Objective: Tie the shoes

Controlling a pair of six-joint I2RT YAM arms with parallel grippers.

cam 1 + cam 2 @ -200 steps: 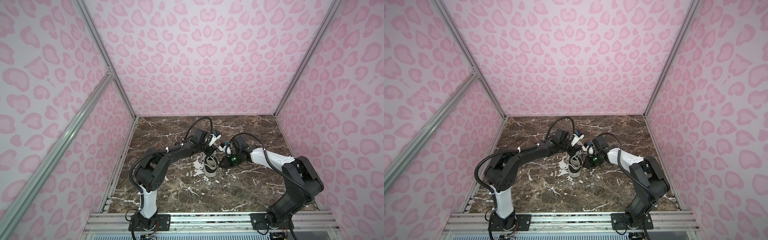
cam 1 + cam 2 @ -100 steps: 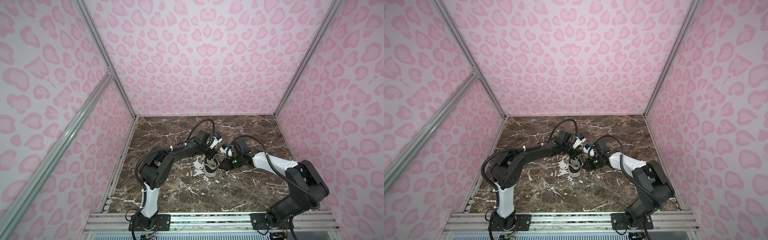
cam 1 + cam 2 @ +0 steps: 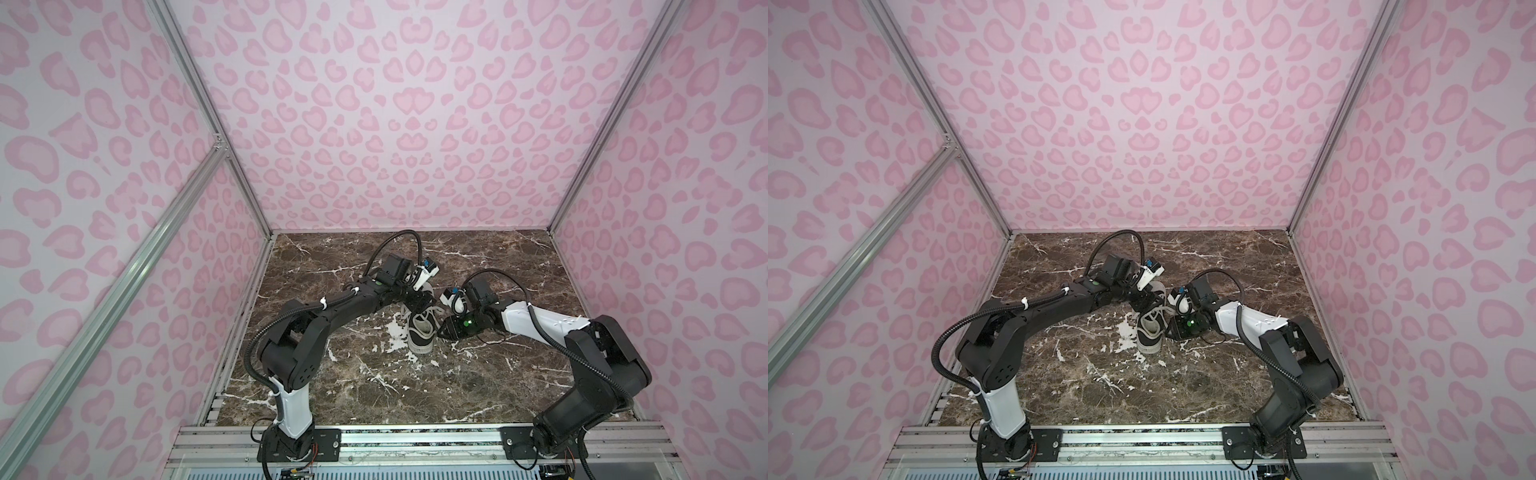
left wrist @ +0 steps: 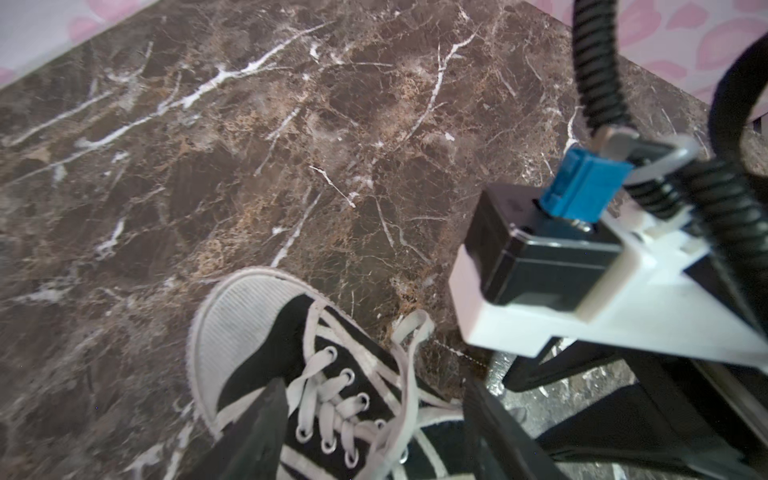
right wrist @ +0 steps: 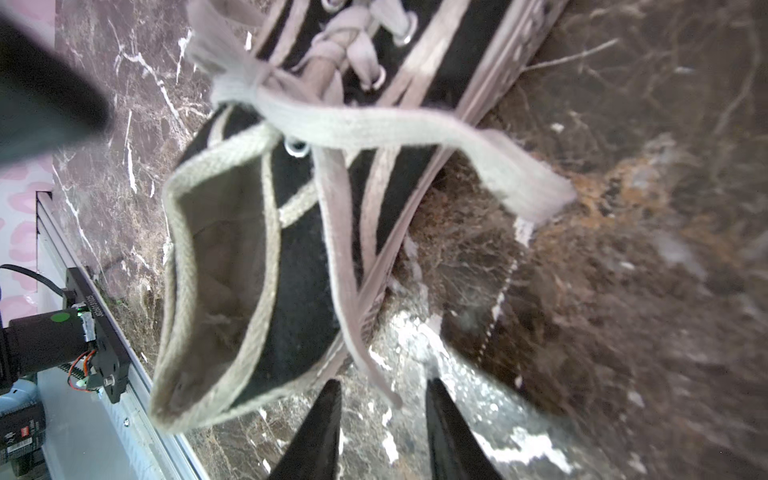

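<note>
**Left gripper [image 4: 372, 386] and right gripper [image 5: 383, 384] stand open at the sneaker [image 3: 420, 332]**

Left gripper's two black fingers are spread wide. They straddle the laced throat of the sneaker and pinch nothing. The right gripper sits just beside the sneaker's flank near the heel, fingers parted as well. One loose strand of the laces [image 5: 374, 124] trails toward the gap between them but is not clamped.

The sneaker stands upright on its sole near the middle of the marble table [image 3: 374, 395], toe cap toward the back wall, in both top views.

It is probably light, with a soft canvas upper, so a sideways yank on a lace may drag or tip it. The laces are flat, limp and woven, and hold no shape once let go. They are best pinched across their flat width, mid-strand, rather than at the tip. The strands look cinched where they cross above the top eyelets. Whether a bow has formed, I cannot tell.

Compared with a second ago, the arms and the sneaker sit almost where they were. The change is in the jaws: both were pressed together then and have now released, the left more widely.
</note>
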